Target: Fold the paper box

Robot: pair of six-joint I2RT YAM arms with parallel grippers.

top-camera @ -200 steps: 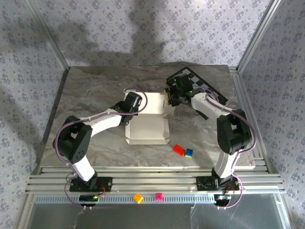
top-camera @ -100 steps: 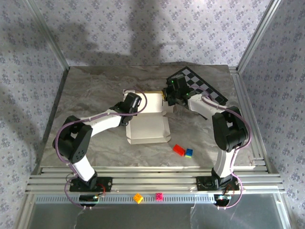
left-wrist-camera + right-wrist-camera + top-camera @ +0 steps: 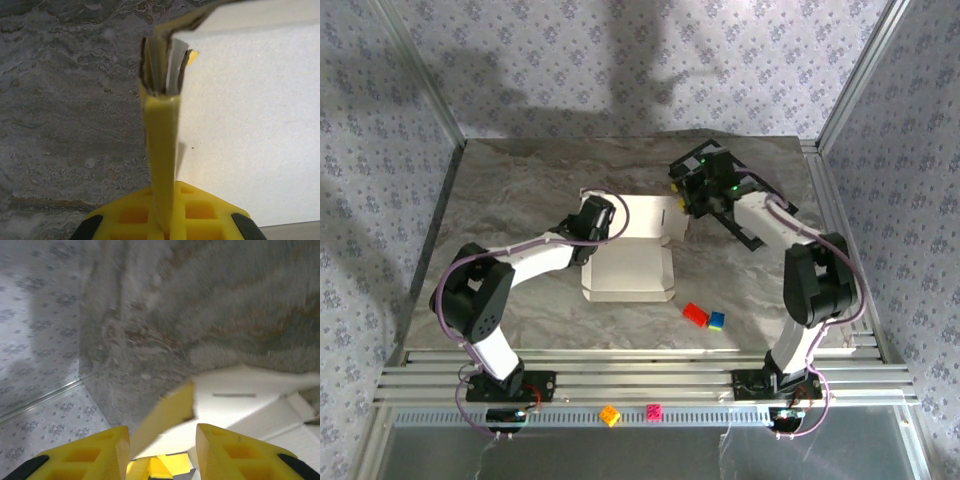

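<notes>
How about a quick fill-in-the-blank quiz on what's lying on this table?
The left gripper is shut on a flap of the yellow thin-cardboard paper box, whose inner face is ___. Beside the small red toy brick lies a ___ brick. On the metal rail at the near edge sit a small orange brick and a ___ brick.
Missing words: white, blue, pink.

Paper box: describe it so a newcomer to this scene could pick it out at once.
On the grey marbled tabletop, look at its middle. There lies the paper box, a part-folded thin-cardboard sheet, white inside, yellow outside. It is far bigger than the small red toy brick and blue toy brick just off its near right corner.
</notes>
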